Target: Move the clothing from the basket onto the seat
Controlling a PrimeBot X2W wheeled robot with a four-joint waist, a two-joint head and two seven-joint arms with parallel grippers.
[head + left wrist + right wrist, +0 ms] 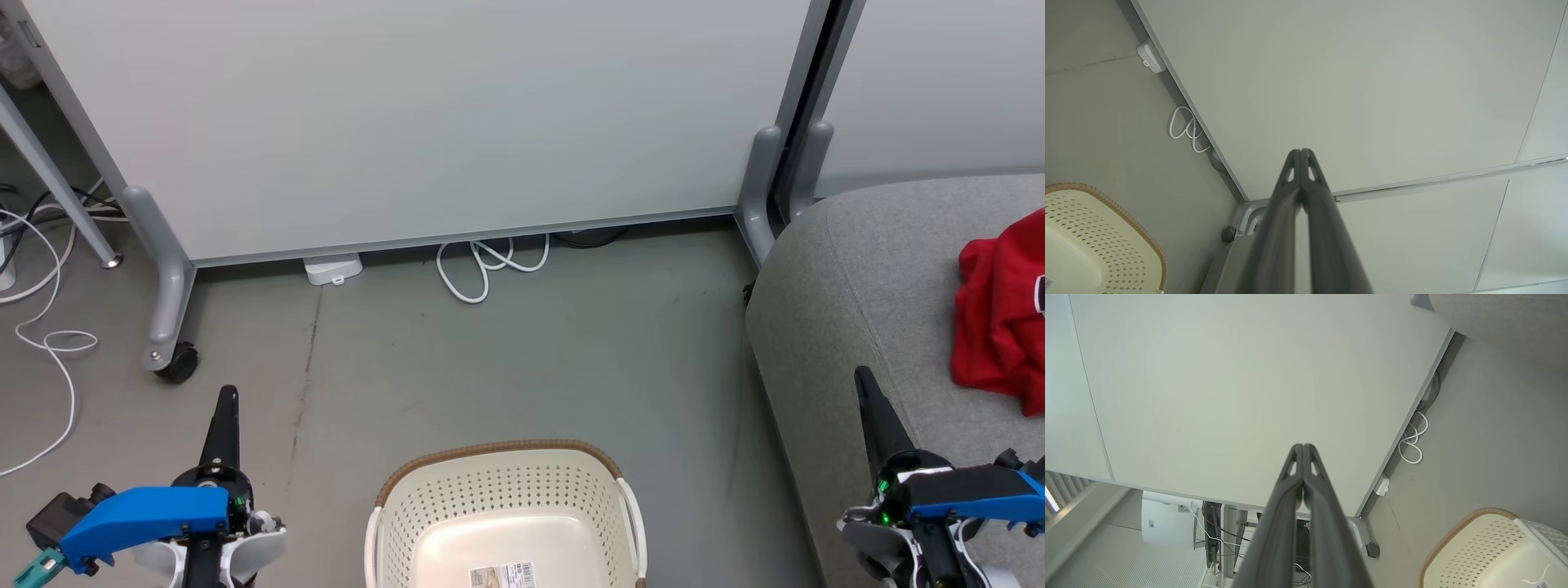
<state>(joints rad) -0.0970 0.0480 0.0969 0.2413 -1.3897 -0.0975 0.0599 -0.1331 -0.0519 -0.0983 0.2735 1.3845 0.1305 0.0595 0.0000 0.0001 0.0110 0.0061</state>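
The bright red fabric clothing [1000,310] lies as a crumpled heap on the large grey fabric-upholstered seat [857,278], at the right side of the head view, where the picture edge cuts it off. A small white and dark mark shows at its right edge. I cannot tell if the heap is one garment or more. The seat has a rounded corner and a seam line, and it stands on the grey floor [522,359].

The oval cream plastic basket [506,490], with perforated walls and a brown braided rim, stands on the floor to the left of the seat and apart from it. On its smooth bottom lies a paper label [502,576]. The left wrist view shows the basket [1094,228] too, and so does the right wrist view, with the basket [1478,543] in its lower corner.

The right end effector [863,377] shows over the near part of the seat, close to the clothing but not touching it. Its two long dark fingers are pressed together with nothing between them. The left end effector [229,394] is over the floor, left of the basket, and its fingers are also pressed together on nothing.

Behind the basket stands a pale partition panel [408,122]. At its foot lie a looped white cable [490,265] and a small white box [332,268], and a black caster wheel [178,363] is at the left.
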